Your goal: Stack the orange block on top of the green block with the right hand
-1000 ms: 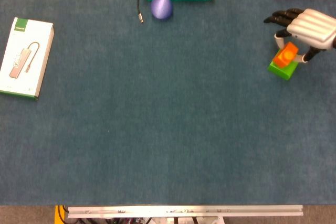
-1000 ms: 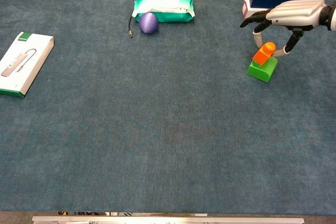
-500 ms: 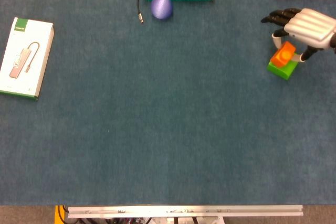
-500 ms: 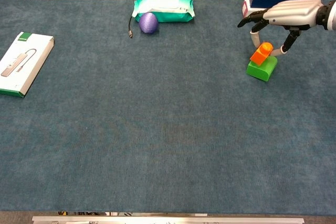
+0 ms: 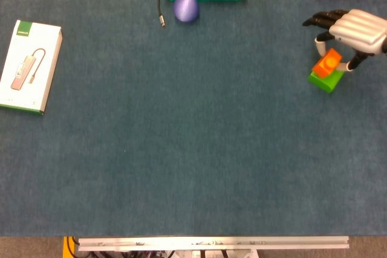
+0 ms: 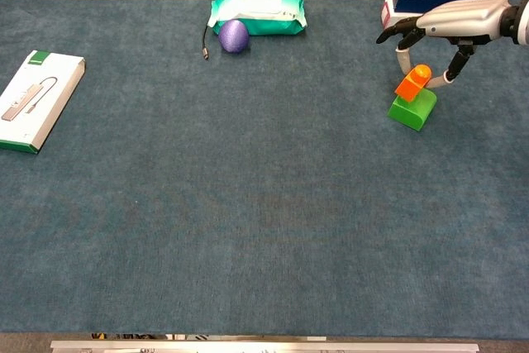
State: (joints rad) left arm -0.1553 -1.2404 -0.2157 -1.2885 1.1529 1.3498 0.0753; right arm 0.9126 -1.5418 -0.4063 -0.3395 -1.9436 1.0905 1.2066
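The orange block [image 6: 414, 82] rests tilted atop the green block [image 6: 412, 110] at far right, the right hand [image 6: 457, 27] pinching it to seat it squarely.

Shifted only slightly over the last second. Right hand [image 6: 453, 24] drifted a touch up and toward the far edge in the chest view, then eased back rightward (tiny moves throughout). Orange block [image 6: 412, 83], between thumb and finger, carried along with it: tilted earlier, and still tilted now on the green block [image 6: 412, 111]. Whether fully released cannot be told from either view.
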